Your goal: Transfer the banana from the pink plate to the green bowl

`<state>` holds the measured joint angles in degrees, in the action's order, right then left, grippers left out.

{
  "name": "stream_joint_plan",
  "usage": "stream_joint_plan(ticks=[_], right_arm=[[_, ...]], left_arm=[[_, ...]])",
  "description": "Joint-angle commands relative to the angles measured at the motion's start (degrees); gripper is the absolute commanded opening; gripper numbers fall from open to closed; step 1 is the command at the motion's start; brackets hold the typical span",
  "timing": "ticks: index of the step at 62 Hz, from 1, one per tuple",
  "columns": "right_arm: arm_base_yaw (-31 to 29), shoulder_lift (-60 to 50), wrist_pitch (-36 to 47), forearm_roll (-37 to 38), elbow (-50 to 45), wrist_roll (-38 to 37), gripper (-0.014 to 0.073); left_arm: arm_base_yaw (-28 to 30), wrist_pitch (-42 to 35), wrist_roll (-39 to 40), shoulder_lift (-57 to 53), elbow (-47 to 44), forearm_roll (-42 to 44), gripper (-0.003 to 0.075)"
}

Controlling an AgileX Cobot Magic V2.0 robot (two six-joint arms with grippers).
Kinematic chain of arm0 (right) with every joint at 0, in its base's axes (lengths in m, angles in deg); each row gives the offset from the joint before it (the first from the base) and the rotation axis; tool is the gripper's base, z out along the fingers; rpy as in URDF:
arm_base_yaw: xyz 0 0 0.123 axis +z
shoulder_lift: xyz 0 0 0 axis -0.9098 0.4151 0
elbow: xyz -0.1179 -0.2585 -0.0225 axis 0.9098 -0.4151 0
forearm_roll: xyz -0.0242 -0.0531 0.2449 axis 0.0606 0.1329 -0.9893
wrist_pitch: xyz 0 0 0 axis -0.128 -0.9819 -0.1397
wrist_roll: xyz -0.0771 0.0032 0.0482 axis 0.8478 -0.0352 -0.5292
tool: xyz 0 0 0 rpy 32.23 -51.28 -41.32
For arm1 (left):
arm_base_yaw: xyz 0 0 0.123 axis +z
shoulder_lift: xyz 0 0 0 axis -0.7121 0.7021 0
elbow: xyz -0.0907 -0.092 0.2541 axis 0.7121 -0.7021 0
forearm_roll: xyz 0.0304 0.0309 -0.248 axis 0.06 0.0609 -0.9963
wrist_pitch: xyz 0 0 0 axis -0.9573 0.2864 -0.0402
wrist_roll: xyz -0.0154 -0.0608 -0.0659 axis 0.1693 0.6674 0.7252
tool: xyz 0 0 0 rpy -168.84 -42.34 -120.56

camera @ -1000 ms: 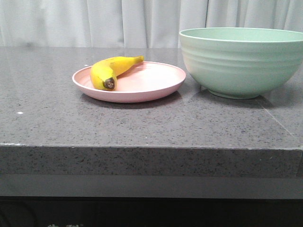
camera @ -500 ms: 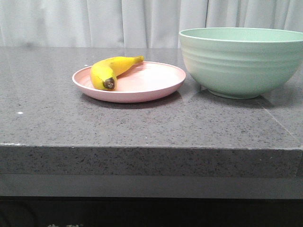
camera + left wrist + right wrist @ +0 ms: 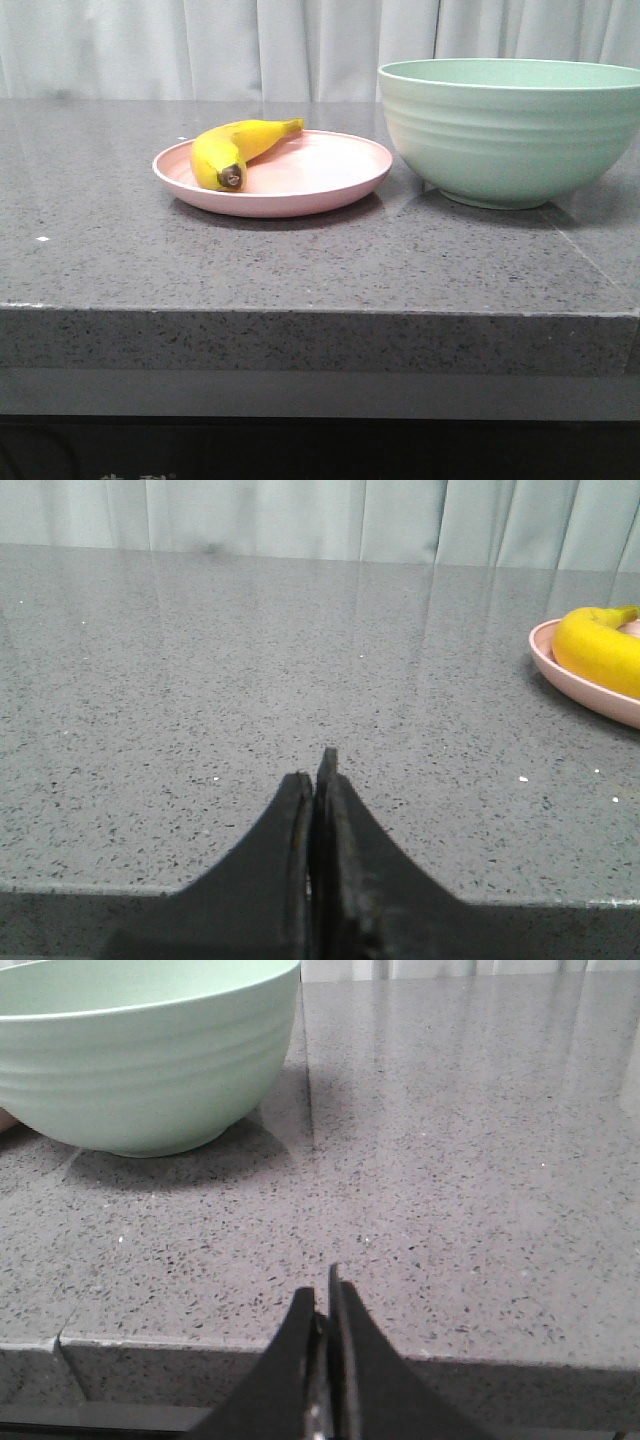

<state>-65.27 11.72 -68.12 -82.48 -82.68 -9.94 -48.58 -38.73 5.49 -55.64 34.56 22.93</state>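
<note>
The yellow banana (image 3: 233, 149) lies on the left part of the pink plate (image 3: 320, 182), its dark end toward me. The green bowl (image 3: 508, 135) stands upright just right of the plate, not touching it. Neither gripper shows in the front view. My left gripper (image 3: 315, 770) is shut and empty, low over the table's front edge, with the plate (image 3: 570, 675) and banana (image 3: 598, 648) off to its right. My right gripper (image 3: 322, 1285) is shut and empty at the table's front edge, with the bowl (image 3: 140, 1070) ahead to its left.
The dark grey speckled stone table (image 3: 300, 270) has a thick front edge. A white curtain (image 3: 250, 45) hangs behind it. A seam in the tabletop (image 3: 307, 1090) runs past the bowl.
</note>
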Motion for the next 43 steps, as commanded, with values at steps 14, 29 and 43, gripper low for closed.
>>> stream_joint_plan(ticks=[14,29,43], right_arm=[[-0.29,-1.29,5.7,-0.42,0.28,0.37,-0.0057],[-0.29,0.0,3.98,0.86,8.06,0.41,-0.0059],[-0.29,12.86,-2.12,1.4,23.44,0.41,-0.0059]], left_arm=[[0.01,-8.4,0.01,-1.32,-0.22,-0.57,-0.0018],[0.01,-4.76,0.01,2.71,9.27,-0.96,-0.0018],[0.01,-0.98,0.01,17.46,22.74,-2.24,-0.0018]])
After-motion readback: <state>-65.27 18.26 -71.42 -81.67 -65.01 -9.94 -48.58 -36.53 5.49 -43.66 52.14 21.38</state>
